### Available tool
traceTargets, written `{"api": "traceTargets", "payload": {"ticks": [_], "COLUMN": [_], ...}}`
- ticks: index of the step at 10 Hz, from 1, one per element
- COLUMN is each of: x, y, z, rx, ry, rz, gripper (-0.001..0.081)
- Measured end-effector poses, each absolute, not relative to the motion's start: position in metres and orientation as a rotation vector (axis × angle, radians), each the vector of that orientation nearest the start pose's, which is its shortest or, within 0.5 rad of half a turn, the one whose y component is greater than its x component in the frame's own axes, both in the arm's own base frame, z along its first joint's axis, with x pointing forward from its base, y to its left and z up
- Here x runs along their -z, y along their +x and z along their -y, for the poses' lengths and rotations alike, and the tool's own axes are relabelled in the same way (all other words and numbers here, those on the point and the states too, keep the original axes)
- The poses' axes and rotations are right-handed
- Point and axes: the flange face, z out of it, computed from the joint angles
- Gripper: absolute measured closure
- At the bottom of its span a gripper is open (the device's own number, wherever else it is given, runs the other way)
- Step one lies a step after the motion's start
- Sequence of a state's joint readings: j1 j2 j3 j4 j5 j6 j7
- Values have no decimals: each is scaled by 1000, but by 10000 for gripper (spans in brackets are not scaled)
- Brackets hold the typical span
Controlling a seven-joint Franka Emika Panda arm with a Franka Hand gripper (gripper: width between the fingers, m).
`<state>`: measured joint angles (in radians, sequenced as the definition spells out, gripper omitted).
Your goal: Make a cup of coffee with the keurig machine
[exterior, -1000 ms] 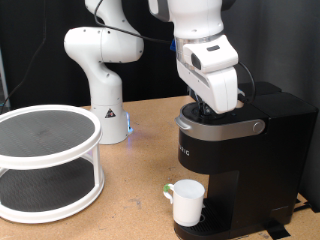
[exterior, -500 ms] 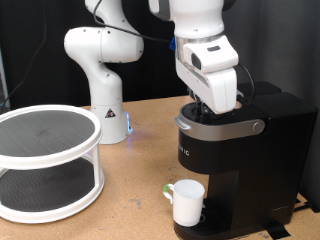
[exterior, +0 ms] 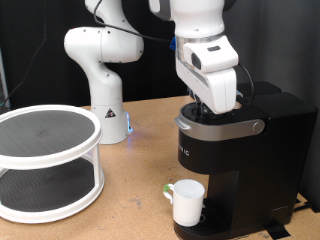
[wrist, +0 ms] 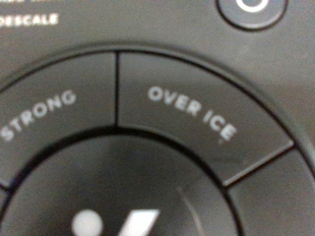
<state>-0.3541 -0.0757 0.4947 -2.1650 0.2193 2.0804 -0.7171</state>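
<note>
Late stage, by the look of it. The white mug [exterior: 187,203] already stands on the drip tray under the spout of the keurig machine [exterior: 240,150], at the exterior view's lower right, and the lid looks shut. The gripper [exterior: 213,110] is down on the machine's top. The wrist view is filled by the button panel: the "OVER ICE" button [wrist: 192,108] and the "STRONG" button [wrist: 44,103]. Fingers hidden, so spread or closed can't be told. No coffee flow visible; brewing probably not begun.

A robotics lab: second white robot arm [exterior: 98,70] on a wooden table [exterior: 140,180], black backdrop curtain [exterior: 30,40].
</note>
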Motion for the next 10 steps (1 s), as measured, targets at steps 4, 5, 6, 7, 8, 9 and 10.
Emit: {"api": "traceTargets", "payload": {"ticks": [4,5,6,7,8,9,10], "x": [-424,-424,-426,-432,-442,-455,-469], "y": [514,513,513,512,510,506,503], "z": [-80,-80,-79,-78,-75,-73,-69], "rx": [116,144,171,205,241,264,281], "ry": [-2695,-2653,-2619,-2597,-2580,-2568,-2566], "rz": [1029,1023,1018,1012,1001,987,978], "gripper": [800,800,800,800,800,800,800]}}
